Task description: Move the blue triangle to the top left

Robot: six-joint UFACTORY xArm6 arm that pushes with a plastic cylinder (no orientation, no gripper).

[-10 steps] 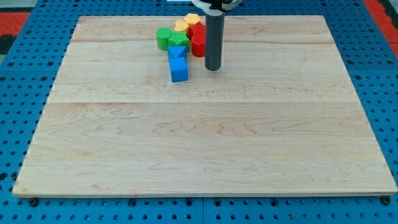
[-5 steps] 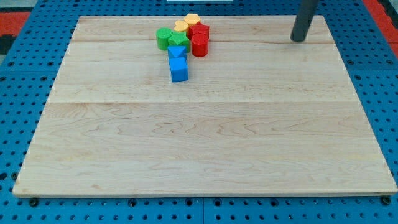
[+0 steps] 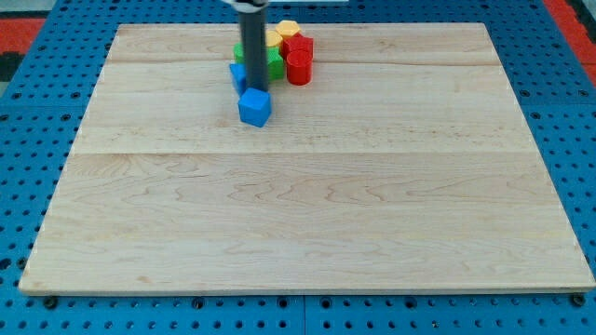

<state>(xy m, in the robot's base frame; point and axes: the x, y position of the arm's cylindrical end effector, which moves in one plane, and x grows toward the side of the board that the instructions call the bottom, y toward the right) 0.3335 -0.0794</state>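
My tip [image 3: 252,91] stands in the block cluster near the board's top middle. It touches the top edge of a blue cube [image 3: 254,109] just below it. A blue block [image 3: 237,76], likely the blue triangle, peeks out at the rod's left side and is mostly hidden by the rod. The top left corner of the wooden board [image 3: 130,42] is some way to the left of it.
To the right of the rod sit a green block [image 3: 276,61], a red cylinder [image 3: 298,69], another red block [image 3: 299,45] and two yellow blocks [image 3: 287,28] [image 3: 273,39]. Another green block is hidden behind the rod. Blue pegboard [image 3: 37,112] surrounds the board.
The rod swung from the cluster to the top right and came back to the cluster's left side. The blue cube slid left and down and turned. The other blue block shifted left.
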